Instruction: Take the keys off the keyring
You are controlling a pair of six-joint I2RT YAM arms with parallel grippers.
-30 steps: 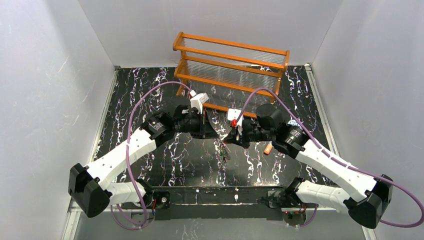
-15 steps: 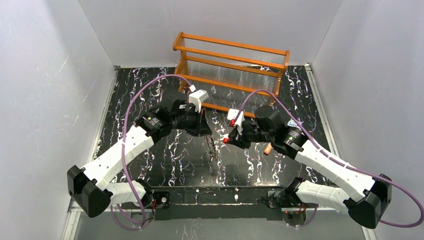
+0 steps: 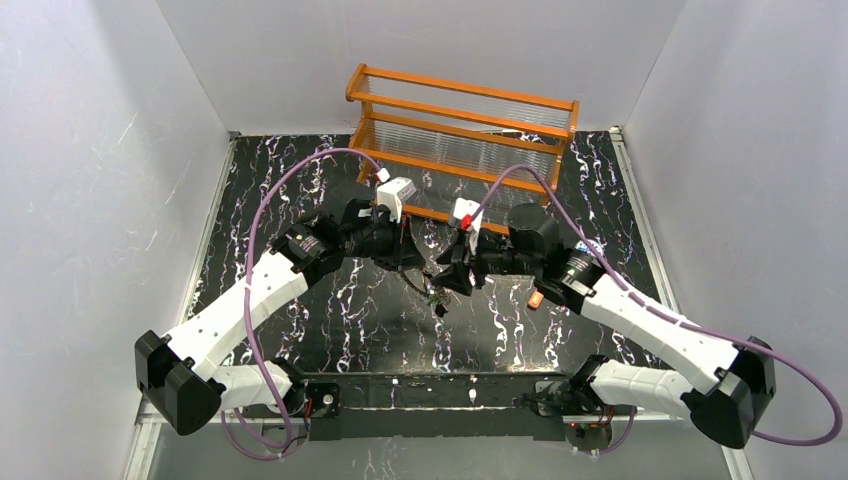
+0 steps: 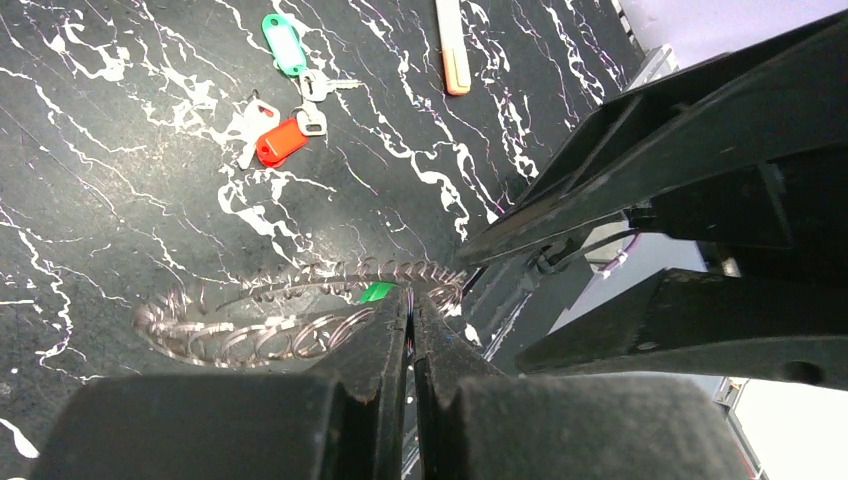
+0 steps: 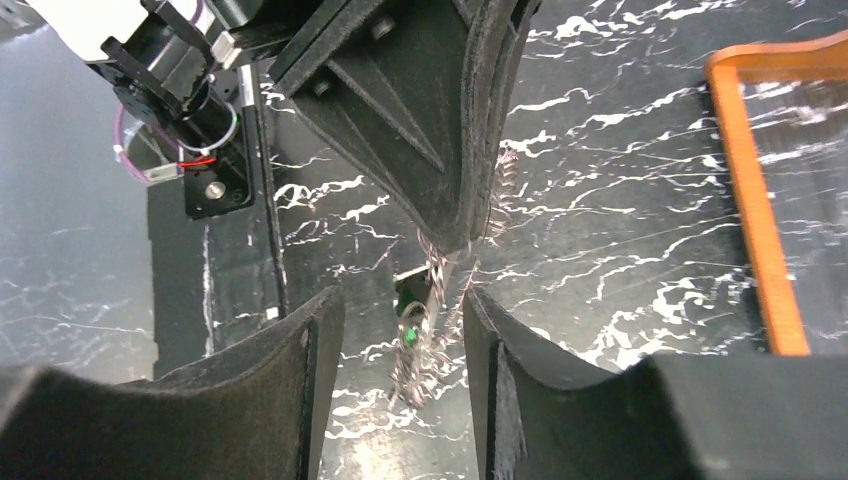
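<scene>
One left gripper and one right gripper, one keyring, three keys, with green key and red key loose on the table and second green key on the keyring, plus one orange-capped tube and one rack.

rack at the back of the counter. keyring hangs mid-counter in front of it, left jaws on its left, right jaws on its right. two loose keys lie on the counter further right, tube past them.
</scene>
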